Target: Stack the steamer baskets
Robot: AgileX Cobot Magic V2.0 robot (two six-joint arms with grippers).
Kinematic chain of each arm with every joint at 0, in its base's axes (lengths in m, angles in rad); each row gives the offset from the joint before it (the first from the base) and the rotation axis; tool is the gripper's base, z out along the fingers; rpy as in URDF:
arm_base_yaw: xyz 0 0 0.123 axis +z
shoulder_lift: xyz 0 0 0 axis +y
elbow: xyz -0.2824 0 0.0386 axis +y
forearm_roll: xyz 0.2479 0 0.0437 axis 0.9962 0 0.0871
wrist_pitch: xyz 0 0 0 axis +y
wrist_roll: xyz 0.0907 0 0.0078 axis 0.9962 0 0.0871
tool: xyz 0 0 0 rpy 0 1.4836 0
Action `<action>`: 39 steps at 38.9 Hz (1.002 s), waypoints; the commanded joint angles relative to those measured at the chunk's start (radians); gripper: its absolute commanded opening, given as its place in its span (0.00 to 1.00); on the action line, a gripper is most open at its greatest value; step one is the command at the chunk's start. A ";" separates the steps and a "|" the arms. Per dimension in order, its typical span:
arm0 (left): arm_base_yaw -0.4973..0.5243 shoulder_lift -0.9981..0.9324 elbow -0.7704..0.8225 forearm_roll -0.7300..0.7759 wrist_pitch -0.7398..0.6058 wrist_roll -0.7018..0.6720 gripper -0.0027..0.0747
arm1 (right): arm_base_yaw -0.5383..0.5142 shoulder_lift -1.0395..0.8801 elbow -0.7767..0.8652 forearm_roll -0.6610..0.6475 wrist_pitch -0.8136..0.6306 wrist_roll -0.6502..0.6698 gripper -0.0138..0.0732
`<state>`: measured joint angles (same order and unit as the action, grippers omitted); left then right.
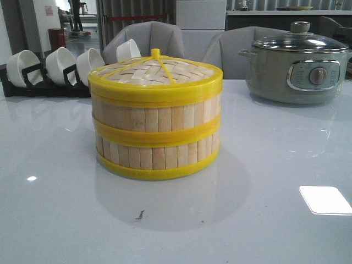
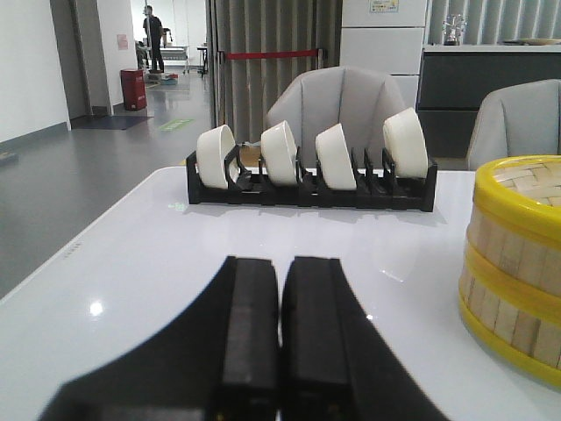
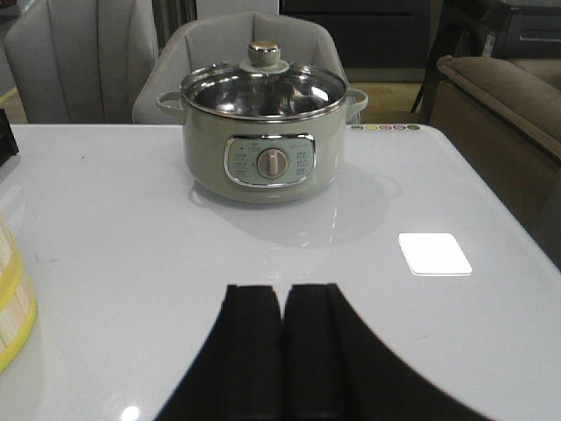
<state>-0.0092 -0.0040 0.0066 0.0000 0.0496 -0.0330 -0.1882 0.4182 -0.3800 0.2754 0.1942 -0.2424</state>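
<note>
Two steamer baskets [image 1: 157,135] stand one on top of the other at the middle of the white table, bamboo-slat walls between yellow rims. A woven bamboo lid [image 1: 155,72] with a yellow rim and knob covers the upper one. The stack [image 2: 515,263] also shows at the edge of the left wrist view, and a sliver of it [image 3: 12,298] in the right wrist view. My left gripper [image 2: 280,263] is shut and empty, off to the stack's left. My right gripper [image 3: 282,289] is shut and empty, off to the stack's right. Neither gripper appears in the front view.
A black rack with several white bowls [image 1: 52,69] [image 2: 311,162] stands at the back left. A grey electric pot with a glass lid [image 1: 297,69] [image 3: 263,132] sits at the back right. Grey chairs [image 1: 151,36] stand behind the table.
</note>
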 commanded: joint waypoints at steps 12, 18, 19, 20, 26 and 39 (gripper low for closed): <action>0.000 -0.015 0.001 0.000 -0.073 -0.010 0.15 | 0.063 -0.208 0.203 0.044 -0.096 -0.005 0.22; 0.000 -0.015 0.001 0.000 -0.073 -0.010 0.15 | 0.110 -0.312 0.299 0.076 -0.146 -0.005 0.22; 0.000 -0.015 0.001 0.000 -0.073 -0.010 0.15 | 0.119 -0.330 0.317 0.082 -0.155 -0.005 0.22; 0.000 -0.015 0.001 0.000 -0.073 -0.010 0.15 | 0.125 -0.344 0.329 0.085 -0.161 -0.005 0.22; 0.000 -0.015 0.001 0.000 -0.073 -0.010 0.15 | 0.150 -0.423 0.397 0.114 -0.173 -0.005 0.22; 0.000 -0.013 0.001 0.000 -0.073 -0.010 0.15 | 0.152 -0.450 0.396 0.111 -0.142 -0.007 0.22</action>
<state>-0.0092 -0.0040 0.0066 0.0000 0.0532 -0.0330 -0.0384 -0.0105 0.0301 0.3731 0.1295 -0.2424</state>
